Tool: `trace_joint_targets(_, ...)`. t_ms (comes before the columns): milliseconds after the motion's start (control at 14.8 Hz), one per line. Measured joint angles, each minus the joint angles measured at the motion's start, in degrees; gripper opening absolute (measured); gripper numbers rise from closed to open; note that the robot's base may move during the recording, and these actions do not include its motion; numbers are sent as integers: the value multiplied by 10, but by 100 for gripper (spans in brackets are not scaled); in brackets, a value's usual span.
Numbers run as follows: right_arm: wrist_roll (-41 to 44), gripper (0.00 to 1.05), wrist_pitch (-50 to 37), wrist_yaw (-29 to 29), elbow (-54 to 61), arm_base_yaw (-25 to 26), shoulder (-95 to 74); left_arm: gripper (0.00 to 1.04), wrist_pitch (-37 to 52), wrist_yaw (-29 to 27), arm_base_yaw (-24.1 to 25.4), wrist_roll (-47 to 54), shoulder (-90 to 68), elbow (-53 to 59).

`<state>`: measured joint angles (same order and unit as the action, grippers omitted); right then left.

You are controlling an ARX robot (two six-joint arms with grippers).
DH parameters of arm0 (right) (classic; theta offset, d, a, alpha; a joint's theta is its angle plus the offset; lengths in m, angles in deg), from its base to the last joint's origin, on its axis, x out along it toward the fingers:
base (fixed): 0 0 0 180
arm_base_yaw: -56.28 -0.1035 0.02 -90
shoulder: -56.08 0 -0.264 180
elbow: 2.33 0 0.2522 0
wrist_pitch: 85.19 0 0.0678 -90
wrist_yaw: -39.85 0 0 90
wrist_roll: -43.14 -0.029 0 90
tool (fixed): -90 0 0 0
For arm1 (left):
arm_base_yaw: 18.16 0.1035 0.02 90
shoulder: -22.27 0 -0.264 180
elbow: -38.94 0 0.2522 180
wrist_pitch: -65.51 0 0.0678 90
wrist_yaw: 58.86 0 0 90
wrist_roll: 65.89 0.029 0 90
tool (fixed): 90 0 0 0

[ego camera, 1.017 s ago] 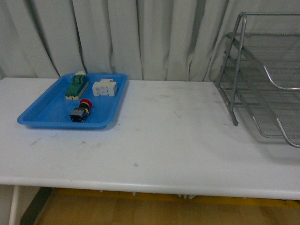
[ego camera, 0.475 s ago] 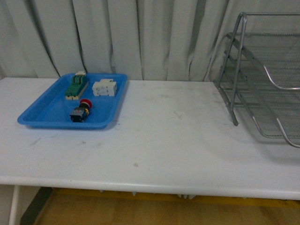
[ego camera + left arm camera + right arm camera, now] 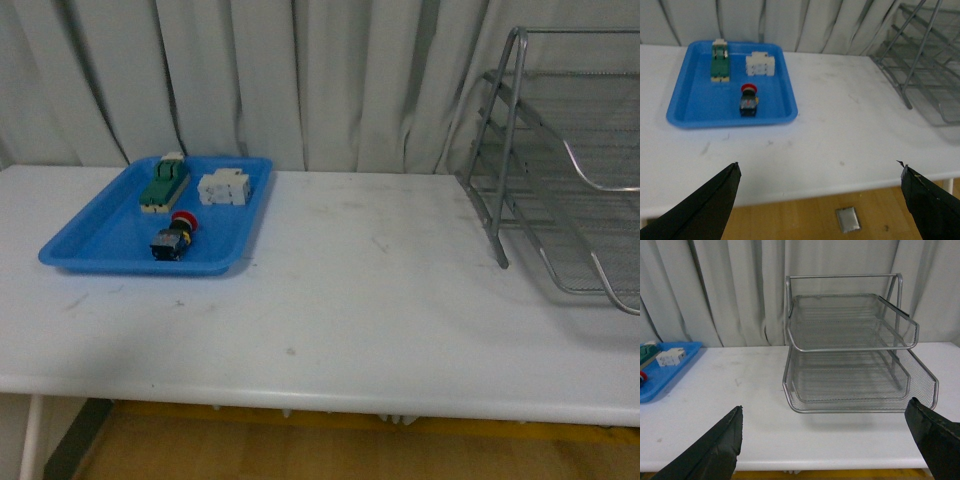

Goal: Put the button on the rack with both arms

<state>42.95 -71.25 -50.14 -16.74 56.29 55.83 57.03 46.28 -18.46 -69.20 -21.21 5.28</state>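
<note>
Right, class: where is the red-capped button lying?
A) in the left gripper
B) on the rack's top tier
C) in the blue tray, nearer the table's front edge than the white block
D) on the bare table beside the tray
C: the button lies inside the blue tray, in front of the white block.

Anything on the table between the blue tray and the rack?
No. In the front view the table between blue tray and rack is bare, just scuffed.
</note>
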Motion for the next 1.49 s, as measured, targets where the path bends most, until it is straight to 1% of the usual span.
trace_joint_targets(68, 0, 98, 0, 0, 0, 0, 0, 98, 56, -11, -25, -5, -90, -41)
trace_joint_targets(136, 0, 98, 0, 0, 0, 0, 0, 98, 97, -20, -54, -8, -209, -109)
trace_joint_targets(203, 0, 98, 0, 0, 0, 0, 0, 98, 87, -49, -82, -12, -363, -223)
trace_joint_targets(271, 0, 98, 0, 0, 0, 0, 0, 98, 63, -70, -98, -12, -453, -297)
trace_joint_targets(475, 0, 98, 0, 0, 0, 0, 0, 98, -26, -140, -123, -3, -653, -503)
trace_joint_targets(610, 0, 98, 0, 0, 0, 0, 0, 98, -61, -184, -125, 11, -729, -604)
trace_joint_targets(678, 0, 98, 0, 0, 0, 0, 0, 98, -79, -200, -118, 17, -758, -643)
trace_joint_targets(881, 0, 98, 0, 0, 0, 0, 0, 98, -134, -221, -71, 23, -858, -752)
trace_joint_targets(1153, 0, 98, 0, 0, 0, 0, 0, 98, -139, -227, -29, 35, -915, -778)
trace_joint_targets(1492, 0, 98, 0, 0, 0, 0, 0, 98, -127, -206, -19, 33, -950, -792)
